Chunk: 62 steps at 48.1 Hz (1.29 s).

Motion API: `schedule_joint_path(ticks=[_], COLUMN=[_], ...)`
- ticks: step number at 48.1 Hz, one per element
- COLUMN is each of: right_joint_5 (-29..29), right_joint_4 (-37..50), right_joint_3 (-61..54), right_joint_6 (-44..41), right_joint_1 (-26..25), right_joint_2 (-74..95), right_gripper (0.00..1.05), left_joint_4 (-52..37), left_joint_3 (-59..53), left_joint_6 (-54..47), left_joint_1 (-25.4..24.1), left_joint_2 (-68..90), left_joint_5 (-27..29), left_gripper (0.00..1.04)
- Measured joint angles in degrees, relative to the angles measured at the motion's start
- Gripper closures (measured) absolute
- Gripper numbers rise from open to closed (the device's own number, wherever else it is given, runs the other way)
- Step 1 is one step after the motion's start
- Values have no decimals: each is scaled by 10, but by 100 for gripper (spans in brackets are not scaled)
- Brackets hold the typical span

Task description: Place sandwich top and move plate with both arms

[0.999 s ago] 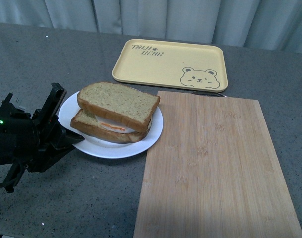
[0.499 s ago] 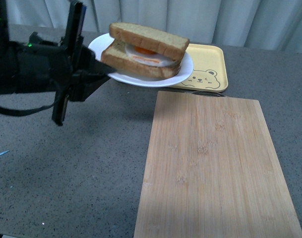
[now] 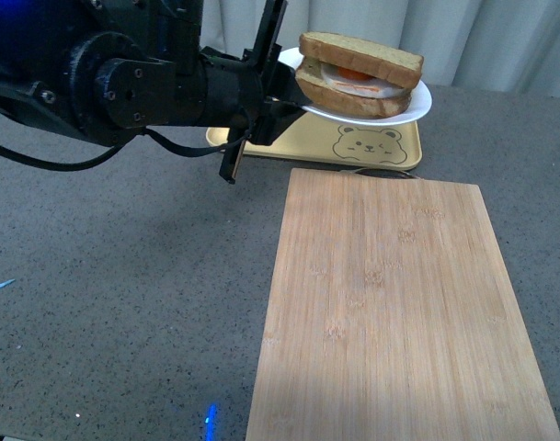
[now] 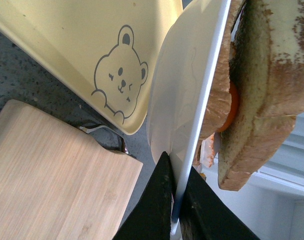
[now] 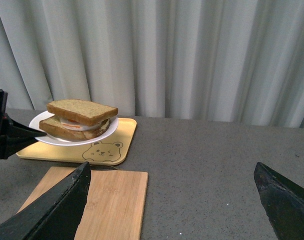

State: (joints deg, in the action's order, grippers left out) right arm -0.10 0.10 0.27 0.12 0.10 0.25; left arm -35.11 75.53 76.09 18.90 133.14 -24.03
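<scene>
1. White and round, the plate [image 3: 416,110] is held up in the air at the far side of the grey worktop [image 3: 123,303], above the yellow bear-print tray [image 3: 307,147]. The sandwich top [image 3: 358,53] lies flat as the uppermost slice of the sandwich on the plate.
2. In the front view the left arm [image 3: 123,87] reaches in from the left. Its left end effector [image 3: 284,96] meets the plate's left rim, and a bamboo cutting board [image 3: 390,303] lies on the near right.
3. Only the left wrist view shows the grip close up. The left end effector [image 4: 175,200] is pressed together on the thin edge of the plate [image 4: 176,100], with one dark finger [image 4: 159,200] under the rim and the other above it. The sandwich top [image 4: 276,75] sits beyond the fingers, apart from them, over an orange filling [image 4: 232,107].
4. That view also shows a thin metal piece [image 4: 104,132] between the tray [image 4: 67,30] and the board [image 4: 47,175].
5. Only the right wrist view shows the right end effector [image 5: 174,200]. Its fingers [image 5: 62,200] are spread wide with nothing between them, well apart from the plate [image 5: 112,129] and the sandwich top [image 5: 82,110], which are far off to the left in front of a pale curtain [image 5: 191,55].
</scene>
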Motion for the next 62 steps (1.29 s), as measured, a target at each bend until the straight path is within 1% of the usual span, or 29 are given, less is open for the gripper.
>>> schedule_joint_path(ticks=[8, 23, 32, 35, 41, 44, 46, 48, 52, 53, 56, 57, 58, 59, 60, 61, 62], right_joint_5=[0, 0, 0, 0, 0, 0, 0, 0, 0, 0, 0, 0, 0, 0, 0, 0, -1], right_joint_4=[0, 0, 0, 0, 0, 0, 0, 0, 0, 0, 0, 0, 0, 0, 0, 0, 0], right_joint_3=[0, 0, 0, 0, 0, 0, 0, 0, 0, 0, 0, 0, 0, 0, 0, 0, 0], right_joint_6=[0, 0, 0, 0, 0, 0, 0, 0, 0, 0, 0, 0, 0, 0, 0, 0, 0], right_joint_1=[0, 0, 0, 0, 0, 0, 0, 0, 0, 0, 0, 0, 0, 0, 0, 0, 0], right_joint_2=[0, 0, 0, 0, 0, 0, 0, 0, 0, 0, 0, 0, 0, 0, 0, 0, 0], right_gripper=[9, 9, 9, 9, 9, 9, 9, 9, 9, 9, 9, 9, 9, 9, 9, 9, 9], left_joint_4=[24, 71, 85, 87, 77, 68, 58, 33, 14, 11, 9, 8, -17, -66, -92, -145, -217], left_joint_3=[59, 167, 194, 194, 170, 129, 102, 56, -6, -15, -59, -65, -80, -96, -105, -124, -157], left_joint_6=[-4, -10, -10, -11, -17, -28, -35, -46, -68, -71, -93, -96, -124, -158, -191, -238, -310], left_joint_1=[3, -16, -23, -24, -24, -24, -24, -24, -24, -24, -25, -24, -21, -19, -18, -17, -17], left_joint_2=[51, 136, 150, 151, 141, 119, 103, 72, 20, 13, -27, -31, -35, -38, -39, -40, -44], left_joint_5=[-7, 0, 0, -2, -7, -16, -19, -19, -13, -12, 1, 3, 43, 95, 124, 180, 250], left_gripper=[101, 101, 101, 92, 65, 51, 43, 33, 18, 17, 6, 5, 7, 10, 12, 16, 21])
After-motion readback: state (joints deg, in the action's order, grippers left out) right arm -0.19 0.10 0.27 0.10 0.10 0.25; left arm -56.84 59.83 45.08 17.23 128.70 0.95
